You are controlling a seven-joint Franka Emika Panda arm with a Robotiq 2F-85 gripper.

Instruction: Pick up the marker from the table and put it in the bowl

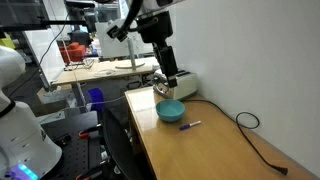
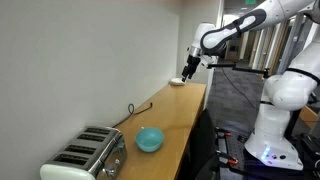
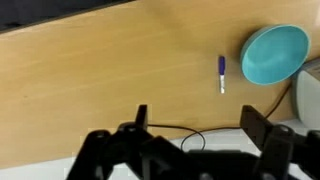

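Observation:
The marker (image 3: 222, 74), whitish with a blue-purple part, lies on the tan table (image 3: 90, 80) just beside the teal bowl (image 3: 273, 54). In an exterior view the marker (image 1: 190, 125) lies a little in front of the bowl (image 1: 170, 110). The bowl also shows in an exterior view (image 2: 150, 139), where I cannot make out the marker. My gripper (image 3: 198, 125) is open and empty, high above the table, apart from the marker and the bowl. It shows in both exterior views (image 1: 170, 78) (image 2: 188, 72).
A silver toaster (image 2: 85, 155) stands at the table's end beyond the bowl (image 1: 178, 85). A thin black cable (image 1: 250, 125) runs along the table by the wall and loops under the gripper (image 3: 190, 135). A cluttered workbench (image 1: 100, 68) stands further back.

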